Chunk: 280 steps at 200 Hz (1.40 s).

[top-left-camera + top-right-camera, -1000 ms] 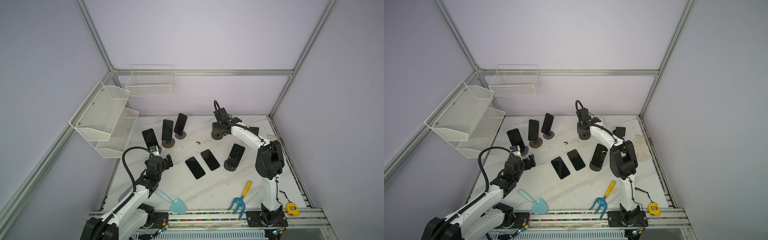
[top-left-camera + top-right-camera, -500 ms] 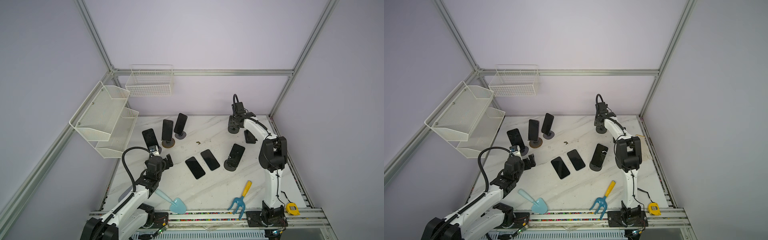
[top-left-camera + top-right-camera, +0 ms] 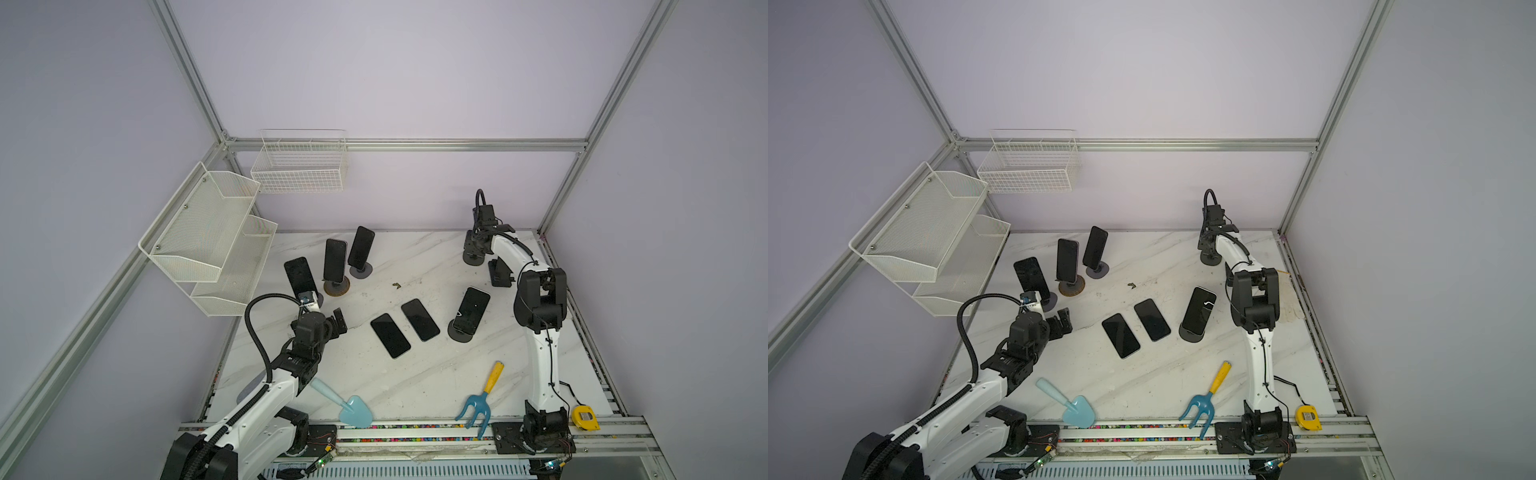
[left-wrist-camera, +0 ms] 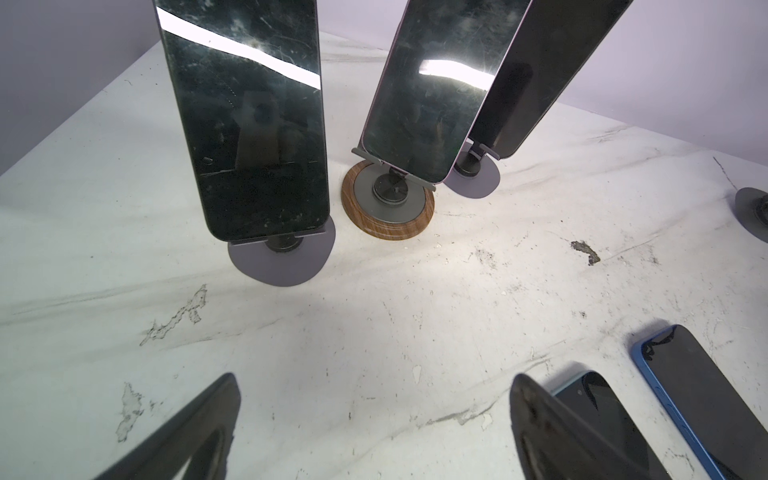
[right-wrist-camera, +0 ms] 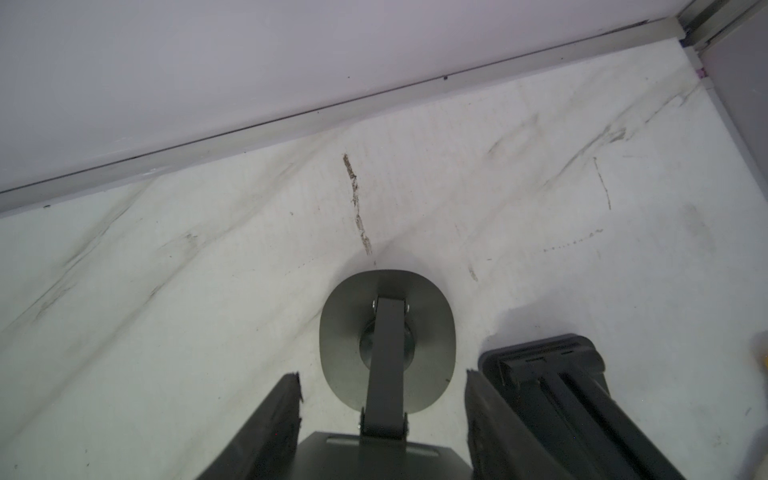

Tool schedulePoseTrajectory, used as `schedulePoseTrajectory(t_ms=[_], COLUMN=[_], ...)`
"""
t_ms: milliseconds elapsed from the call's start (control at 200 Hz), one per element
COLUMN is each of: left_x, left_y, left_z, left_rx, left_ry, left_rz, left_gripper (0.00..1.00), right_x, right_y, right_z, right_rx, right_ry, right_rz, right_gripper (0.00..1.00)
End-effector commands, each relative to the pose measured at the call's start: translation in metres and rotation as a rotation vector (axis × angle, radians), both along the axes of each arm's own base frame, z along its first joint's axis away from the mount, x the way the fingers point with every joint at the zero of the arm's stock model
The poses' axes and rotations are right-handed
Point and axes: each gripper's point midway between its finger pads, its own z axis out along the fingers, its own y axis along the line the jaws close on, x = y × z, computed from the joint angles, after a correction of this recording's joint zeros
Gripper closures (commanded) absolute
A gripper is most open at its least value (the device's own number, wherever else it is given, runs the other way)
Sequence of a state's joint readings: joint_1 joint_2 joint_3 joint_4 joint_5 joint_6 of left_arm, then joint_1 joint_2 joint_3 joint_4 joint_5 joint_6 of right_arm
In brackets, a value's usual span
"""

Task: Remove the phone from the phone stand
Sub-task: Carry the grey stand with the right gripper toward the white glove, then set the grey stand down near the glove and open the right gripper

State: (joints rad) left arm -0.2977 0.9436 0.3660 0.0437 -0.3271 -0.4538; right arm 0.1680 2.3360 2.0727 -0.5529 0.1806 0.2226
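Observation:
Three dark phones lean in stands at the back left: phone [image 3: 300, 276] [image 4: 245, 124], phone [image 3: 335, 260] [image 4: 428, 91] and phone [image 3: 360, 248] [image 4: 540, 75]. A fourth phone [image 3: 471, 309] [image 3: 1199, 311] rests in a round-based phone stand [image 3: 461, 334] right of the middle. My left gripper [image 3: 337, 323] [image 3: 1061, 322] [image 4: 374, 415] hangs open and empty just in front of the nearest left phone. My right gripper [image 3: 473, 248] [image 3: 1209, 245] [image 5: 382, 376] is shut on the back plate of an empty grey stand [image 5: 345, 332] at the back right, near the wall.
Two phones lie flat mid-table [image 3: 390, 335] [image 3: 419, 320]. A folded black stand [image 3: 498, 272] [image 5: 552, 382] sits beside the held stand. A blue shovel [image 3: 353, 411], a rake [image 3: 482, 399] and a yellow tape measure [image 3: 585, 417] lie along the front edge. Mesh shelves [image 3: 208, 241] and a wire basket [image 3: 299, 166] hang at the back left.
My right arm has carried the empty stand rightwards along the back of the table towards the corner. The left arm and the phones have not moved.

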Motion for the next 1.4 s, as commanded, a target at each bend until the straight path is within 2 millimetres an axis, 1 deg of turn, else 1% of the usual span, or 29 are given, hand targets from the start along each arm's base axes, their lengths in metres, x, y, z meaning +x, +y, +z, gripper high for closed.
schedulePoseTrajectory(t_ms=[0,105,245,385,490,505,585,650,685,690,715,735,750,820,870,880,930,965,1045,1075,1115,1140,1150,1165,1240,1280,1395], left_x=[0.004,0.005,0.005,0.006,0.008,0.008,0.012,0.012,0.013,0.013,0.012,0.012,0.012,0.013,0.014,0.015,0.019,0.021,0.025,0.028,0.029,0.029,0.029,0.029,0.027,0.024,0.014], left_y=[-0.003,-0.004,-0.003,-0.007,-0.014,-0.015,-0.02,-0.027,-0.032,-0.033,-0.036,-0.038,-0.04,-0.05,-0.058,-0.059,-0.061,-0.065,-0.077,-0.08,-0.089,-0.096,-0.097,-0.101,-0.118,-0.127,-0.155], left_z=[0.004,0.004,0.003,0.004,0.006,0.006,0.013,0.021,0.026,0.026,0.027,0.027,0.028,0.022,0.02,0.019,0.017,0.019,0.035,0.043,0.053,0.058,0.062,0.066,0.081,0.088,0.101], left_rx=[-0.023,-0.027,-0.025,-0.028,-0.04,-0.046,-0.079,-0.091,-0.091,-0.09,-0.09,-0.094,-0.1,-0.148,-0.169,-0.17,-0.172,-0.17,-0.173,-0.193,-0.22,-0.232,-0.236,-0.241,-0.255,-0.247,-0.202], left_ry=[-0.026,-0.027,-0.025,-0.028,-0.035,-0.036,-0.066,-0.085,-0.102,-0.104,-0.111,-0.115,-0.121,-0.154,-0.179,-0.176,-0.133,-0.095,-0.06,-0.062,-0.073,-0.08,-0.086,-0.091,-0.108,-0.118,-0.113], left_rz=[-0.002,-0.007,-0.004,-0.022,-0.059,-0.064,-0.08,-0.12,-0.154,-0.161,-0.181,-0.193,-0.202,-0.243,-0.284,-0.287,-0.288,-0.304,-0.364,-0.368,-0.409,-0.438,-0.447,-0.46,-0.508,-0.532,-0.6], left_gripper=[0.0,0.0,0.0,0.01,0.0,0.0,0.0,0.0,0.0,0.0,0.0,0.0,0.0,0.0,0.0,0.01,0.0,0.0,0.0,0.0,0.0,0.01,0.0,0.0,0.0,0.0,0.0], right_x=[0.003,0.004,0.007,0.008,0.003,0.001,-0.008,-0.021,-0.03,-0.032,-0.038,-0.045,-0.049,-0.072,-0.088,-0.091,-0.105,-0.114,-0.134,-0.141,-0.15,-0.153,-0.158,-0.161,-0.173,-0.177,-0.187], right_y=[-0.004,-0.003,-0.001,-0.003,-0.006,-0.008,-0.01,-0.011,-0.012,-0.013,-0.012,-0.011,-0.01,-0.014,-0.019,-0.02,-0.021,-0.021,-0.02,-0.02,-0.017,-0.016,-0.016,-0.016,-0.023,-0.027,-0.056], right_z=[-0.012,-0.01,0.007,0.033,0.063,0.067,0.097,0.123,0.133,0.136,0.142,0.151,0.153,0.17,0.172,0.175,0.176,0.178,0.174,0.173,0.171,0.162,0.169,0.171,0.16,0.151,0.123], right_rx=[-0.014,-0.015,-0.009,-0.004,0.006,0.005,0.031,0.069,0.094,0.098,0.121,0.142,0.152,0.171,0.172,0.175,0.188,0.203,0.253,0.275,0.302,0.311,0.319,0.325,0.344,0.369,0.398], right_ry=[0.021,0.02,-0.009,-0.05,-0.117,-0.125,-0.21,-0.287,-0.324,-0.333,-0.357,-0.386,-0.4,-0.477,-0.498,-0.508,-0.522,-0.533,-0.55,-0.559,-0.573,-0.565,-0.585,-0.596,-0.602,-0.594,-0.561], right_rz=[0.004,0.01,0.018,0.012,-0.011,-0.017,-0.038,-0.057,-0.067,-0.069,-0.068,-0.064,-0.061,-0.062,-0.08,-0.081,-0.079,-0.075,-0.076,-0.079,-0.067,-0.06,-0.055,-0.056,-0.091,-0.118,-0.221], right_gripper=[0.38,0.32,0.25,0.17,0.12,0.12,0.09,0.08,0.08,0.08,0.08,0.07,0.07,0.07,0.06,0.06,0.06,0.06,0.06,0.06,0.06,0.06,0.05,0.05,0.03,0.03,0.03])
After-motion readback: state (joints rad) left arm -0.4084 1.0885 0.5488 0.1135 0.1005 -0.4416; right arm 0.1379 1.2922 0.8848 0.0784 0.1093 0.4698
